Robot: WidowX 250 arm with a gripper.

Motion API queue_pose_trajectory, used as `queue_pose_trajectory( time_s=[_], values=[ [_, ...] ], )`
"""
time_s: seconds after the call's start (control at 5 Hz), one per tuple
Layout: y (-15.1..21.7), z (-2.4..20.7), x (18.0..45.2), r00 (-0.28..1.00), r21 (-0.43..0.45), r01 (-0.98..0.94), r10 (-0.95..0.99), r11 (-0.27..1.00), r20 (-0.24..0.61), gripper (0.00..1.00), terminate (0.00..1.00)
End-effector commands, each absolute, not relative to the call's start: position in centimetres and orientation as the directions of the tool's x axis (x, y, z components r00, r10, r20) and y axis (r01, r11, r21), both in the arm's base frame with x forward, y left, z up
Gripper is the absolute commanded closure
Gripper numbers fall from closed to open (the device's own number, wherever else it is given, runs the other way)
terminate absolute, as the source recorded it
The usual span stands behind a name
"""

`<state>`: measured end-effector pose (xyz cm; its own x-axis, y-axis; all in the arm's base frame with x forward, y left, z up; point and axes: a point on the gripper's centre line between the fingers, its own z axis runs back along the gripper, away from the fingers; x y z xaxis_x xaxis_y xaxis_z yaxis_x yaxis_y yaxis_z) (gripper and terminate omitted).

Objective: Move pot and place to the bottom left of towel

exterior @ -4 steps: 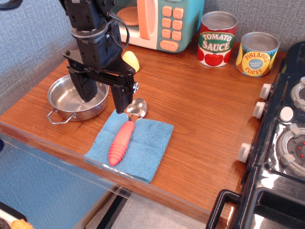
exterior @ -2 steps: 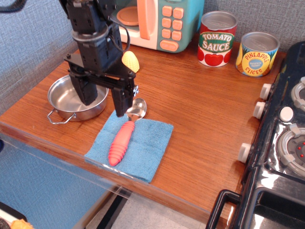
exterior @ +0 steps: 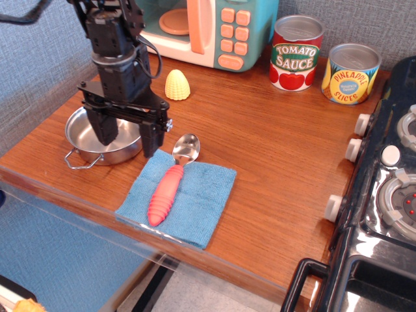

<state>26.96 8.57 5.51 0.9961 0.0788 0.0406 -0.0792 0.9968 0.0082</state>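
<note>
Broadly, the wooden tabletop [exterior: 260, 149] carried everything I could see, with a black stove [exterior: 383, 195] at its right edge and a toy microwave [exterior: 208, 29] at the far side. My black arm came down from the far left, and its claw [exterior: 127, 134] stood over the right part of the pot, fingers spread wide: the left finger [exterior: 106, 127] hung inside the pot's bowl and the right finger [exterior: 151, 136] hung outside its right rim, just off the towel's far left corner. I could not tell whether either finger touched the steel.

Next in size, the blue towel [exterior: 185, 198] lay flat near the front edge of the tabletop. The pot [exterior: 91, 140] sat on the tabletop just left of and slightly farther back than the towel, one wire handle pointing toward the near left.

On the towel lay a spoon [exterior: 170, 182], its pink ribbed handle across the cloth and its steel bowl reaching past the far edge. A tomato sauce can [exterior: 296, 53] and a pineapple can [exterior: 351, 73] stood far right. A small yellow corn piece [exterior: 177, 85] sat right of the arm.
</note>
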Motion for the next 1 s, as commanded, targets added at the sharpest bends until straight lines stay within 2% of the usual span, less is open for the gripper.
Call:
queue_pose_trajectory(
  time_s=[0.0, 0.8],
  values=[
    [10.4, 5.0, 29.1, 0.993, 0.081, -0.105, 0.099, 0.991, 0.069, 0.0, 0.0],
    [11.1, 2.4, 30.3, 0.992, 0.122, -0.128, 0.127, 0.984, 0.019, 0.0, 0.0]
  ],
)
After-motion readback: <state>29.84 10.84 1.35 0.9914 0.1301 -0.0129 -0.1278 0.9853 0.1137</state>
